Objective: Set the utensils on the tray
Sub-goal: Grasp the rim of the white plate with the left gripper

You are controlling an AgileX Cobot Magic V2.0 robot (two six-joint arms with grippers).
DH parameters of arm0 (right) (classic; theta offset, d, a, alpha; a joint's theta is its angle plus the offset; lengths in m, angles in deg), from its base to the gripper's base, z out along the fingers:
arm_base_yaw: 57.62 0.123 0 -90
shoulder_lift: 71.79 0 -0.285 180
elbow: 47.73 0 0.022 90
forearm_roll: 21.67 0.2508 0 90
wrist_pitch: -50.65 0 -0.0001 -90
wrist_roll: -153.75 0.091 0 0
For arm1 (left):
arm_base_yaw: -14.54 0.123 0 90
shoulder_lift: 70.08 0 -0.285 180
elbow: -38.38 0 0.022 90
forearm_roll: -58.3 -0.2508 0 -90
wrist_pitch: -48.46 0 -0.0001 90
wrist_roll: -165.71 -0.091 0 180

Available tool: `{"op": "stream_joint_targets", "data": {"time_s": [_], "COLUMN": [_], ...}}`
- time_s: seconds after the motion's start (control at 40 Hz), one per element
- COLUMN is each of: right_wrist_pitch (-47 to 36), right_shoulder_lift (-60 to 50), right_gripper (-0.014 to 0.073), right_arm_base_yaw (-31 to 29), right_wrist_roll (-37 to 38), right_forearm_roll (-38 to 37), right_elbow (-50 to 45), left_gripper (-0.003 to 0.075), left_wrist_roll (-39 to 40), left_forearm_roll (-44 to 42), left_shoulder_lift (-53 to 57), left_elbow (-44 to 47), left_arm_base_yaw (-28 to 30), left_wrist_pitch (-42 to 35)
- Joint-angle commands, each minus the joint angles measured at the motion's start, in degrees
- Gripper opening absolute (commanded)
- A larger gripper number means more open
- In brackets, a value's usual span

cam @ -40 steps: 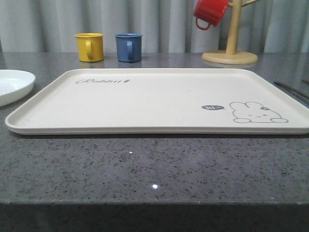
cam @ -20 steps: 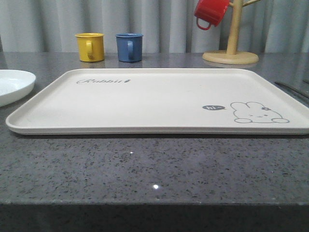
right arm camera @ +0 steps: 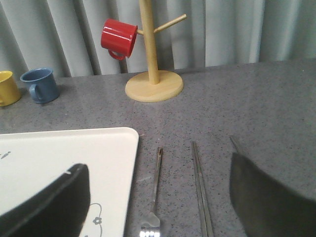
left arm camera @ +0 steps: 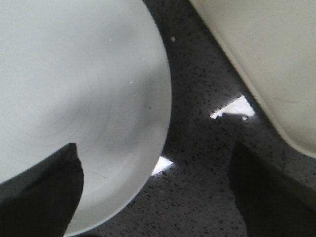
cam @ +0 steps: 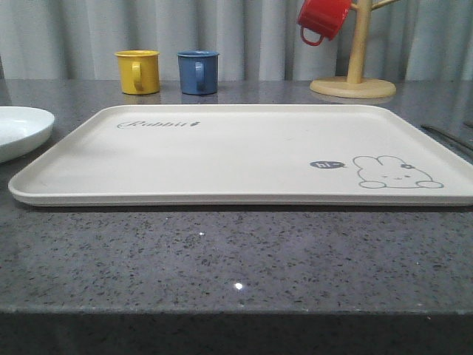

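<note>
Grey speckled counter (cam: 236,259) runs back to a pale pleated curtain. Lying across most of it is the tray (cam: 222,151), cream, rectangular, long side running left to right, its bed bare of any utensil. So the task looks to be at its start, with the first pickup not yet made.

Off the tray's left edge sits the plate (cam: 18,129), round and white, apart from the tray. The left gripper (left arm camera: 158,197) hovers high over the gap between plate and tray, fingers wide apart, one finger (left arm camera: 44,192) above the plate's rim, holding nothing. A likely next move is to close on that rim, which is thin and smooth, so a shallow angled pinch would be needed.

Along the back edge stand a wooden mug tree (cam: 353,74) with a red mug (cam: 321,18), plus a blue mug (cam: 197,72) and a yellow mug (cam: 137,71).

Off the tray's right edge lie the fork (right arm camera: 154,197) and chopsticks (right arm camera: 201,192), side by side and apart, both running front to back. The fork's tines point toward the front edge. The right gripper (right arm camera: 158,207) hangs above them, fingers spread, empty.
</note>
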Motion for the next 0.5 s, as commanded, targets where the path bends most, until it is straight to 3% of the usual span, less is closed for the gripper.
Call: {"op": "stream_joint_targets", "data": {"time_s": [0.0,0.2,0.425,0.475], "right_wrist_pitch": [-4.39,-4.39,-4.39,-4.39], "right_shoulder_lift": [0.68,0.68,0.68,0.68], "right_gripper": [0.0602,0.0602,0.0602,0.0602], "right_arm_base_yaw": [-0.26,-0.26,-0.26,-0.26], "right_wrist_roll": [-0.4,-0.4,-0.4,-0.4], "right_forearm_roll": [-0.24,-0.24,-0.24,-0.24], "right_elbow": [1.95,1.95,1.95,1.95], "left_gripper": [0.0538,0.0344,-0.0011,-0.0017], "left_wrist_roll": [-0.08,-0.08,-0.08,-0.08], "left_forearm_roll": [-0.31,-0.31,-0.31,-0.31], "left_shoulder_lift": [-0.61,-3.0,-3.1,-3.1], "left_elbow": [-2.39,-2.39,-2.39,-2.39], "left_arm_base_yaw": [-0.51,-0.51,-0.51,-0.51], "left_wrist_pitch": [-0.94,-0.32,-0.15,-0.15]}}
